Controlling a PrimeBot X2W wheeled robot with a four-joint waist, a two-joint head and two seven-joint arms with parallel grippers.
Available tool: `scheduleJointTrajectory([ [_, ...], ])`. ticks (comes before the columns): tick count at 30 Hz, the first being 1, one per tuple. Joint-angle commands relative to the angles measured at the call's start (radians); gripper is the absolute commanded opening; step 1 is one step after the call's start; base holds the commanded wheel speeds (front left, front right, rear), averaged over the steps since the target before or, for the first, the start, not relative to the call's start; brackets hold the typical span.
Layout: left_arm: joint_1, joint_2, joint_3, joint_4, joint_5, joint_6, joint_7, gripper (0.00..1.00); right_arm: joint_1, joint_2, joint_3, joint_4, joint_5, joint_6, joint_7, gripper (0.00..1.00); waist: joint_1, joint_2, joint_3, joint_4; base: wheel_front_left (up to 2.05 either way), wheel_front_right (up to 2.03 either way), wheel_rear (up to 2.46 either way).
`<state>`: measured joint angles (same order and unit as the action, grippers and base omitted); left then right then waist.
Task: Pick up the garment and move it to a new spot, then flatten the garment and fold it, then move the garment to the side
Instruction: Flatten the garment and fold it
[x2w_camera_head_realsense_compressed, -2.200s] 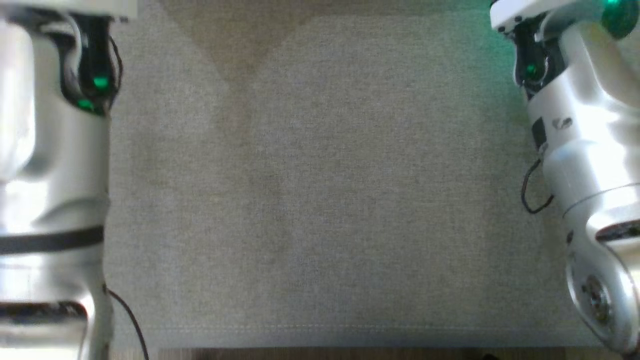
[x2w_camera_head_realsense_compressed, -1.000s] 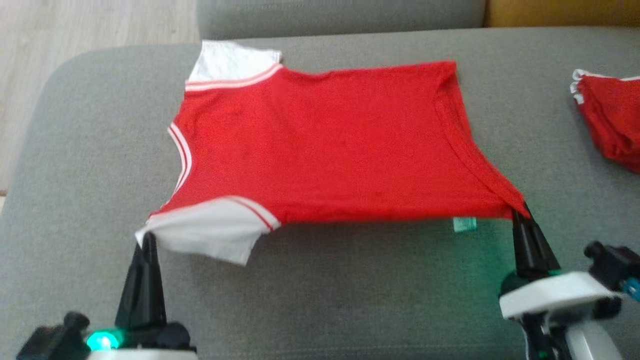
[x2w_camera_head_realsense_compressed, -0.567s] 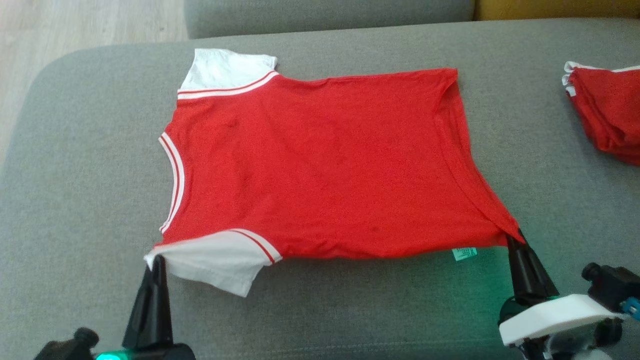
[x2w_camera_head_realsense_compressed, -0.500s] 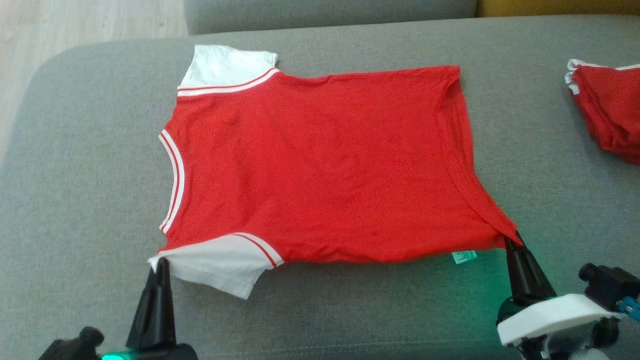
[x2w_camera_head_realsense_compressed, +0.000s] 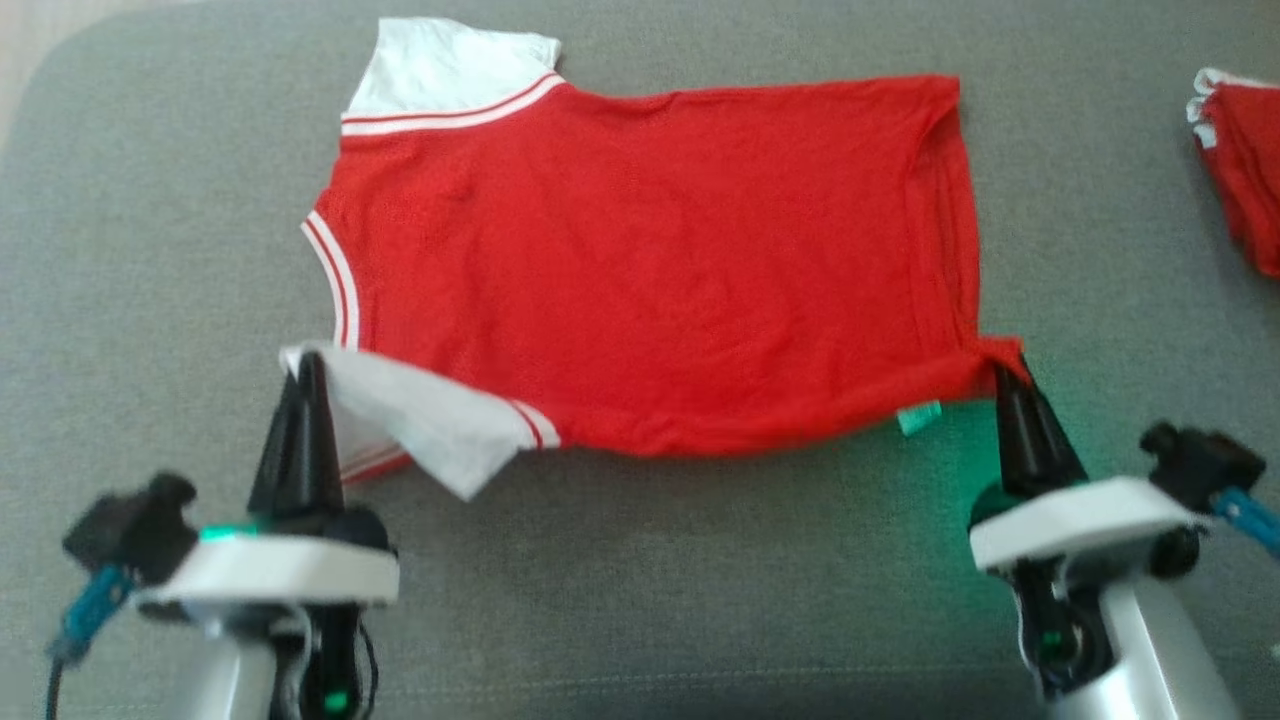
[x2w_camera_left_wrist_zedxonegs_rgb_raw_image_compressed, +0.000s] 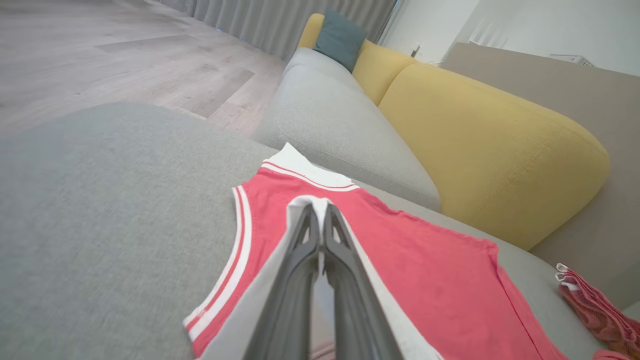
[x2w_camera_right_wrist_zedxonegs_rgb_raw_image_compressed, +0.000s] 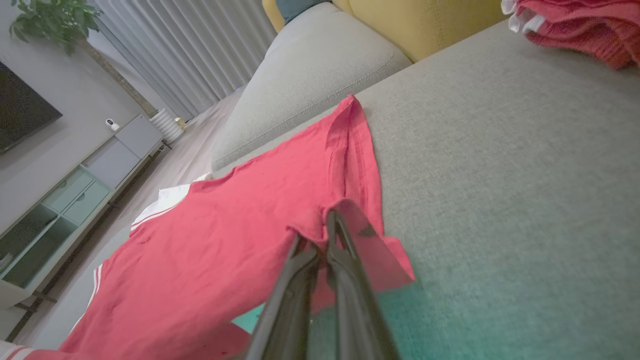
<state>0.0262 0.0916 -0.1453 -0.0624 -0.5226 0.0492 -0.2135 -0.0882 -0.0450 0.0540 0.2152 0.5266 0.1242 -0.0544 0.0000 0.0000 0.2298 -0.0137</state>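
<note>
The left gripper (x2w_camera_head_realsense_compressed: 303, 365) is pinched tight on the tip of the white sleeve (x2w_camera_head_realsense_compressed: 430, 415), which it holds raised off the cushion. The right gripper (x2w_camera_head_realsense_compressed: 1002, 378) is clamped on the hem corner (x2w_camera_head_realsense_compressed: 1000, 350) of the red shirt (x2w_camera_head_realsense_compressed: 650, 250). The body of the shirt lies flat across the middle of the grey cushion (x2w_camera_head_realsense_compressed: 700, 570), toward its far edge. Each hold takes only a small bite of cloth, so a slip looks likely if the arms pull apart or lift unevenly. The sleeve curls back over itself and could fold under crooked, and the hem bunches at the right gripper. The cushion's coarse weave may drag the cloth into wrinkles. A folded red pile (x2w_camera_head_realsense_compressed: 1240, 170) sits at the cushion's right edge, well apart. Beyond are a pale grey seat (x2w_camera_left_wrist_zedxonegs_rgb_raw_image_compressed: 340, 130), a yellow backrest (x2w_camera_left_wrist_zedxonegs_rgb_raw_image_compressed: 490, 150), wood floor (x2w_camera_left_wrist_zedxonegs_rgb_raw_image_compressed: 125, 60), curtains (x2w_camera_right_wrist_zedxonegs_rgb_raw_image_compressed: 190, 45) and a low cabinet (x2w_camera_right_wrist_zedxonegs_rgb_raw_image_compressed: 75, 195).
</note>
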Motion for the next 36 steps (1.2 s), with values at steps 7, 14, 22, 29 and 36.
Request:
scheduleJointTrajectory([
  [7,-0.205,0.020,0.051,0.102,0.007,-0.030,-0.022,0.00,-0.158,-0.005,0.026,0.065,-0.028,0.007,-0.039,0.00,0.0000,0.0000,0.063,-0.017,0.00,0.00,0.00],
  [14,-0.312,0.018,0.046,0.242,0.016,-0.050,-0.034,0.00,-0.248,-0.005,0.036,0.165,-0.034,0.007,-0.069,0.00,0.0000,0.0000,0.107,-0.016,0.00,0.00,0.00],
  [22,-0.371,0.004,0.070,0.306,0.028,-0.073,-0.047,1.00,-0.321,-0.005,0.059,0.254,-0.013,0.007,-0.100,1.00,0.0000,0.0000,0.121,-0.011,0.00,0.00,0.00],
  [29,-0.394,-0.015,0.095,0.304,0.054,-0.094,-0.048,1.00,-0.382,-0.005,0.056,0.316,-0.015,0.007,-0.145,1.00,0.0000,0.0000,0.115,-0.009,0.00,0.00,0.00],
  [36,-0.321,-0.019,0.112,0.260,0.084,-0.110,-0.048,1.00,-0.383,-0.005,0.006,0.304,-0.070,0.007,-0.185,1.00,0.0000,0.0000,0.084,-0.008,0.00,0.00,0.00],
])
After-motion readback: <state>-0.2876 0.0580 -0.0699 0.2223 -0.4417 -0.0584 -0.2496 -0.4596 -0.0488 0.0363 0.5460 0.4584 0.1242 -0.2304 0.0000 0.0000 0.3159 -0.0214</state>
